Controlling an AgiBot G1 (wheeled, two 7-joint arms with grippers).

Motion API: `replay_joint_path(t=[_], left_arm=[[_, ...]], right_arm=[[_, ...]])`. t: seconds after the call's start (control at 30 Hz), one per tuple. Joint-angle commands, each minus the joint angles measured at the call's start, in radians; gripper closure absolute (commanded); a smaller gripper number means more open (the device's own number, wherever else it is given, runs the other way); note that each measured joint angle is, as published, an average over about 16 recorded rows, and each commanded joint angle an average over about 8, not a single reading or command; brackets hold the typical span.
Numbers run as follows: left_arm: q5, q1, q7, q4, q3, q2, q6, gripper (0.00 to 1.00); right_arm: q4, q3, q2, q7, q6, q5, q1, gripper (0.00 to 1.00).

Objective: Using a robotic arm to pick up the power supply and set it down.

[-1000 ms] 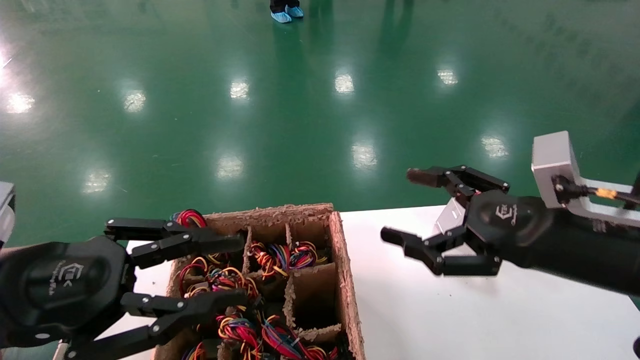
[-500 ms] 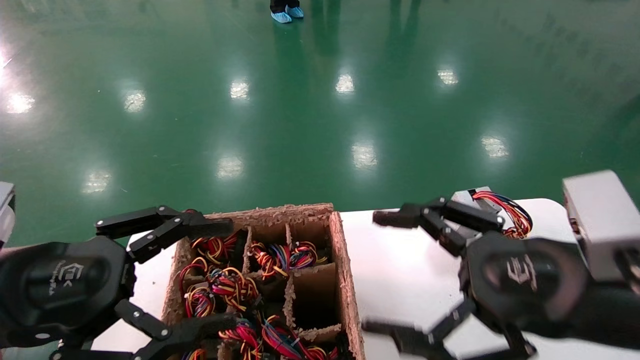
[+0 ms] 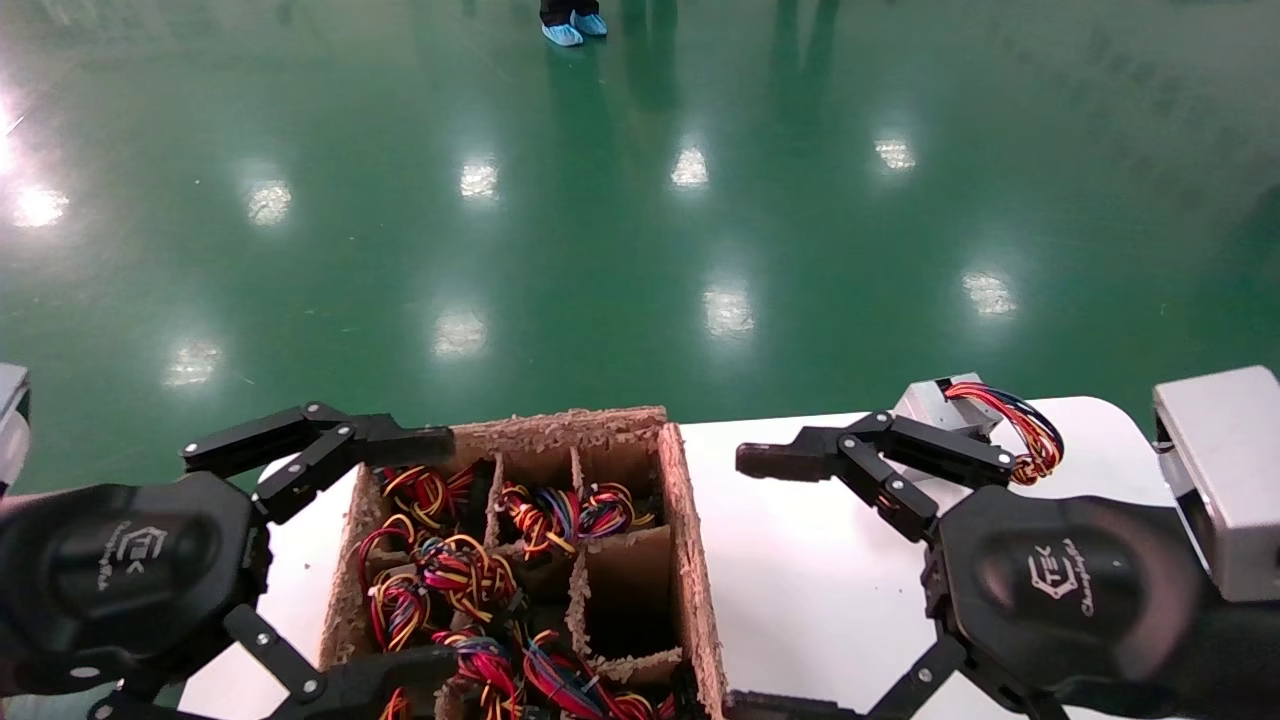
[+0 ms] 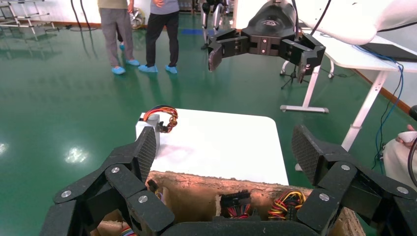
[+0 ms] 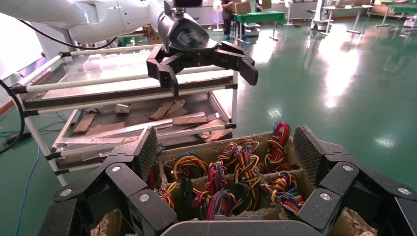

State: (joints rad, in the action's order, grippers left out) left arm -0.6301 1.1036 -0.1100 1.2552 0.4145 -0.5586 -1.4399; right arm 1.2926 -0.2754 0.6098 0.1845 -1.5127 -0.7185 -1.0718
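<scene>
1. Power supply (image 3: 945, 410) stands on the white table (image 3: 800, 560), just beyond the right gripper's (image 3: 770, 580) upper finger, wire bundle on its far side.
2. Right gripper: jaws spread wide, holding nothing. Set-down looks complete.
3. Left gripper (image 3: 400, 560): also wide open, empty, poised over the cardboard box (image 3: 690, 540) of wired units.
4. Next, likely: lower left gripper into a compartment; wires may snag.

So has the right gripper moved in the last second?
Yes. The right gripper has risen higher and nearer the camera, off the power supply on the white table.
</scene>
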Motion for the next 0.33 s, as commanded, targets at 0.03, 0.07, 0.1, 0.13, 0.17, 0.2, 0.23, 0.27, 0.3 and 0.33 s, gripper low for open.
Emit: replay_joint_path(t=[0.03, 0.07, 0.1, 0.13, 0.17, 0.2, 0.23, 0.27, 0.3, 0.33], left_arm=[[0.000, 0.000, 0.000, 0.000, 0.000, 0.000, 0.000, 0.00], [0.000, 0.000, 0.000, 0.000, 0.000, 0.000, 0.000, 0.00], [0.000, 0.000, 0.000, 0.000, 0.000, 0.000, 0.000, 0.00], [0.000, 0.000, 0.000, 0.000, 0.000, 0.000, 0.000, 0.00], [0.000, 0.000, 0.000, 0.000, 0.000, 0.000, 0.000, 0.00], [0.000, 0.000, 0.000, 0.000, 0.000, 0.000, 0.000, 0.00], [0.000, 0.000, 0.000, 0.000, 0.000, 0.000, 0.000, 0.00], [0.000, 0.000, 0.000, 0.000, 0.000, 0.000, 0.000, 0.00], [0.000, 0.000, 0.000, 0.000, 0.000, 0.000, 0.000, 0.00], [0.000, 0.000, 0.000, 0.000, 0.000, 0.000, 0.000, 0.00]], right_arm=[[-0.002, 0.000, 0.000, 0.001, 0.004, -0.003, 0.000, 0.00], [-0.003, -0.001, 0.000, 0.001, 0.005, -0.004, 0.000, 0.00], [-0.003, -0.001, 0.000, 0.001, 0.006, -0.004, -0.001, 0.00], [-0.004, -0.001, 0.000, 0.001, 0.007, -0.005, -0.001, 0.00], [-0.004, -0.002, 0.000, 0.001, 0.008, -0.006, -0.001, 0.00], [-0.005, -0.002, 0.000, 0.002, 0.009, -0.006, -0.001, 0.00], [-0.005, -0.002, 0.000, 0.002, 0.010, -0.007, -0.001, 0.00], [-0.005, -0.002, 0.000, 0.002, 0.010, -0.007, -0.001, 0.00], [-0.005, -0.002, 0.000, 0.002, 0.011, -0.007, -0.001, 0.00], [-0.006, -0.002, 0.000, 0.002, 0.011, -0.008, -0.001, 0.00]])
